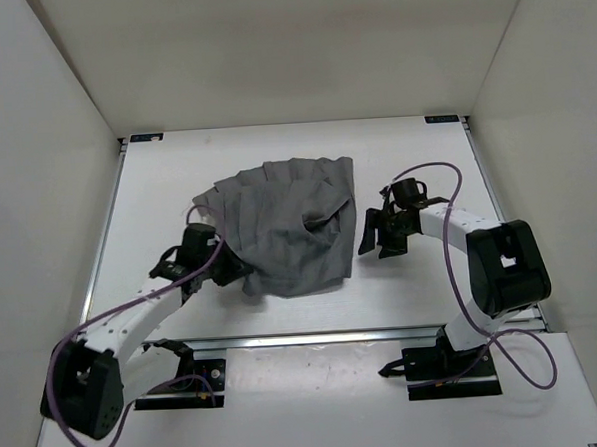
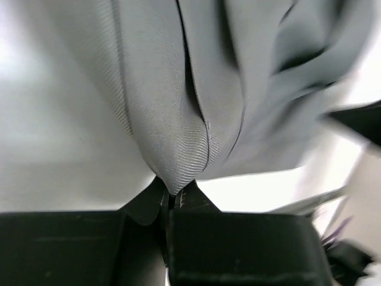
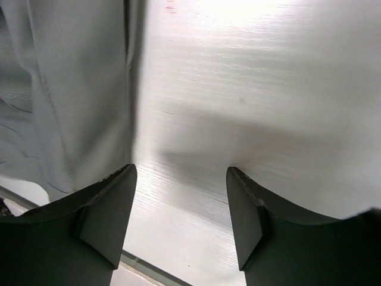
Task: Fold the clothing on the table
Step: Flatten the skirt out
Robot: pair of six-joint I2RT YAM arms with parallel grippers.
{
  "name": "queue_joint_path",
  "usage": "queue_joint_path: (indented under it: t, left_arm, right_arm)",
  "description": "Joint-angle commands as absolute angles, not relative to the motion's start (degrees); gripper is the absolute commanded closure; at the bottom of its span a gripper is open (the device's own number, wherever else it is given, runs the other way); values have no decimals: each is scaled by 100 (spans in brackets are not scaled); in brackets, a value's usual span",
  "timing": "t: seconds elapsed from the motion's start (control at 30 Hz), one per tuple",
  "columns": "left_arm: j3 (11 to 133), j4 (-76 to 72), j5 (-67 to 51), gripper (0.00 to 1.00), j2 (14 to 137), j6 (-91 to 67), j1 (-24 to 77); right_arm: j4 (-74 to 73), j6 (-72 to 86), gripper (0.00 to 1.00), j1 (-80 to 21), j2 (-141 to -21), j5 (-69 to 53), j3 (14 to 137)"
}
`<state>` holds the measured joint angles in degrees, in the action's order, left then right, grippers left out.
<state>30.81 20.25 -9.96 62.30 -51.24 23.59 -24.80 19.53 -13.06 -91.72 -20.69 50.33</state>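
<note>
The grey clothing lies crumpled in the middle of the counter. The left jaws are pinched tight on a fold at its near-left edge. The right jaws stand wide over bare counter just beside its right edge, gripping nothing.

You have one garment and one table. You're running two arms, the left arm and the right arm, with two grippers: the left gripper and the right gripper. Count two purple cables and two black brackets.
</note>
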Motion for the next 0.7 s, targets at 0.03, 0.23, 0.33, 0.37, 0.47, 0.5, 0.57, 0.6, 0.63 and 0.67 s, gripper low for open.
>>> queue_joint_path:
  t: [0.03,0.23,0.33,0.37,0.47,0.5,0.57,0.6,0.63,0.67]
  left_arm:
    - [2945,2136,-1222,100,5862,-5001,2100]
    - [2549,1854,-1362,100,5871,-5194,2250]
    - [2566,1995,-1362,100,5819,-5098,2180]
    - [2575,2030,-1371,100,5775,-5098,2145]
    - [2540,2092,-1424,100,5617,-5019,2005]
    - [2566,2135,-1424,100,5590,-4975,1934]
    - [2584,2084,-1433,100,5555,-4931,1829]
    - [2627,2031,-1502,100,5598,-4974,1698]
    - [2819,1908,-1642,100,5790,-4922,1470]
    - [3204,1777,-1783,100,6140,-4870,1416]
  right_arm:
    - [-2276,2100,41,-1677,-9202,-2154,5080]
    - [-1524,3162,42,-2873,-9597,-2188,4730]
    - [-1336,3541,46,-3268,-9860,-2163,4894]
    - [-1553,3551,49,-3270,-10088,-2005,5096]
    - [-2160,3472,88,-3392,-10458,-1828,5580]
    - [-2240,3437,100,-3349,-10442,-1854,5633]
    - [-2652,3340,100,-3331,-10319,-1758,5800]
    - [-2793,3296,100,-3131,-10266,-1610,5853]
    - [-3134,3148,100,-3007,-10083,-1539,6115]
    - [-3373,2964,100,-2841,-9942,-1468,6509]
